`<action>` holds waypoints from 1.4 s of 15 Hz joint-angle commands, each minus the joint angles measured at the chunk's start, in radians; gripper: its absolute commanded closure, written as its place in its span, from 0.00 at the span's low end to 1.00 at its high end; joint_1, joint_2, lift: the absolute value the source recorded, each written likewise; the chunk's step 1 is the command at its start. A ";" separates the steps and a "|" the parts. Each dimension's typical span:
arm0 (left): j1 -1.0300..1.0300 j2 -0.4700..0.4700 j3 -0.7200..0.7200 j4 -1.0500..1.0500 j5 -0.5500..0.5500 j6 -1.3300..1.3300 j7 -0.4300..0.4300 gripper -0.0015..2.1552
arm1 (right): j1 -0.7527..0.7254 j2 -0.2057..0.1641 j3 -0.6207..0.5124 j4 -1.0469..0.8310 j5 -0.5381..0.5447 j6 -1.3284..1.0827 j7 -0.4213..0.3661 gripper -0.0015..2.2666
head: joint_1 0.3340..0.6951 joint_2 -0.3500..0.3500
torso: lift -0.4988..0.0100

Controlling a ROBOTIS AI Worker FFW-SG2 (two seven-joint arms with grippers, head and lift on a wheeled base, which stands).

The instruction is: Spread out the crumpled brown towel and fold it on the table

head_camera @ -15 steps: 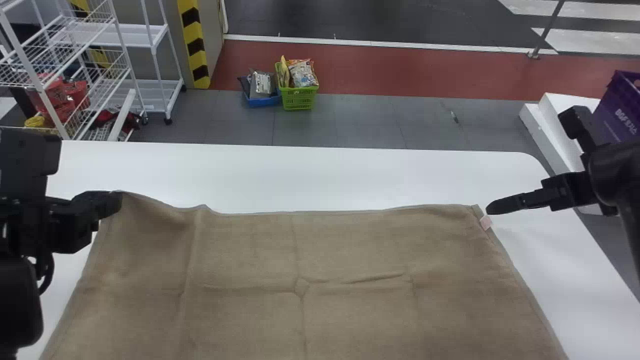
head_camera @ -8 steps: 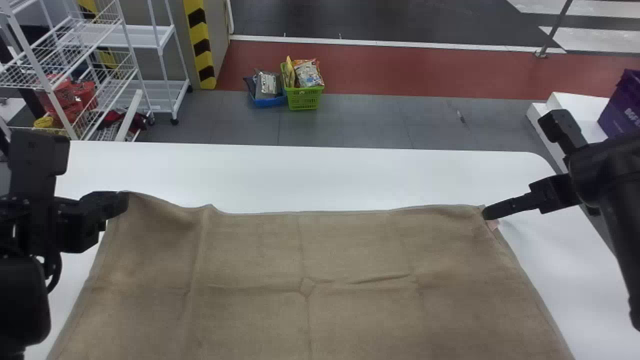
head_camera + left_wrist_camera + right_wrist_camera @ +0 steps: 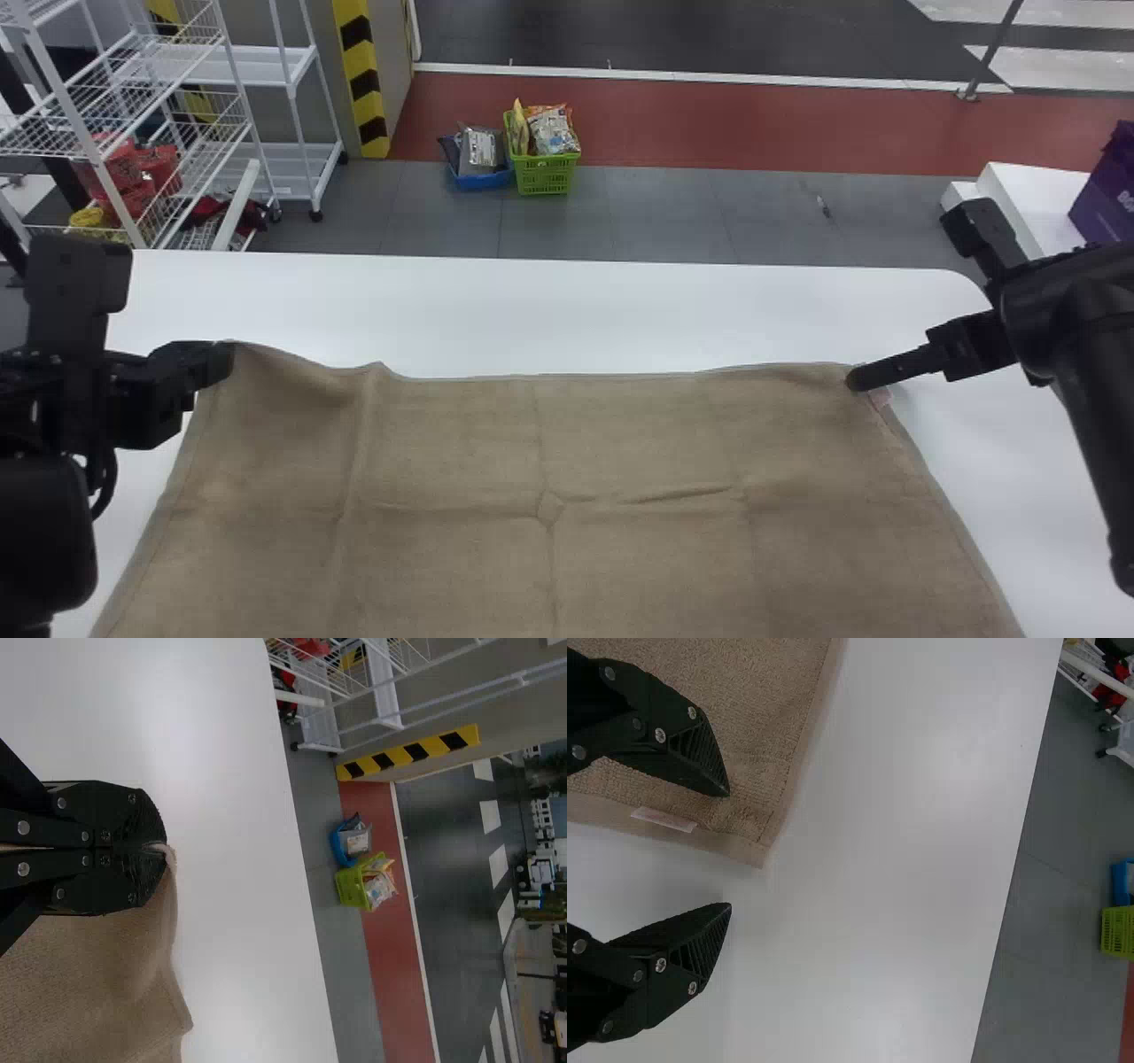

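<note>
The towel (image 3: 549, 443) lay on the table (image 3: 532, 310), across the frame's lower middle, the left gripper (image 3: 226, 359) at its upper left corner, the right gripper (image 3: 858, 379) at its upper right. Behind the table, shelving (image 3: 252, 66) stood upper left, two adjoining baskets (image 3: 545, 177) upper centre, a crate (image 3: 1112, 195) far right.

So there's a bunch of shop-type stuff out back: white racks (image 3: 252, 68) on the left with some red packs (image 3: 133, 197), right by a yellow-and-black striped strip (image 3: 361, 80). Then a green basket (image 3: 545, 180) of snack-looking bags next to a blue tray (image 3: 484, 180) on the grey floor (image 3: 656, 217), a red band (image 3: 753, 124) beyond, plus a purple bin (image 3: 1107, 199) far right.
</note>
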 commanded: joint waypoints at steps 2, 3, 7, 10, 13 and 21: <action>0.002 0.001 0.001 0.001 0.000 -0.003 0.000 0.72 | -0.001 0.008 0.000 0.000 -0.004 -0.005 0.000 0.24 | 1.00 0.44 | 0.73; 0.003 0.001 0.000 0.002 0.000 -0.003 0.001 0.73 | -0.001 0.010 0.000 0.000 -0.002 -0.005 0.002 0.30 | 1.00 0.44 | 0.73; 0.006 0.003 0.001 0.007 0.000 -0.012 0.004 0.72 | 0.005 0.008 -0.005 0.002 -0.012 -0.014 0.017 0.63 | 1.00 0.45 | 0.73; 0.011 0.003 0.001 -0.001 0.003 -0.018 0.004 0.73 | 0.052 0.008 -0.052 -0.044 -0.012 -0.020 0.045 0.65 | 1.00 0.46 | 0.73; 0.037 0.003 0.015 -0.015 0.025 -0.067 0.020 0.73 | 0.149 0.008 -0.104 -0.184 -0.012 -0.054 0.089 0.65 | 1.00 0.45 | 0.73; 0.051 0.003 0.027 -0.028 0.044 -0.089 0.018 0.73 | 0.319 0.008 -0.298 -0.417 -0.071 -0.213 0.086 0.65 | 1.00 0.39 | 0.73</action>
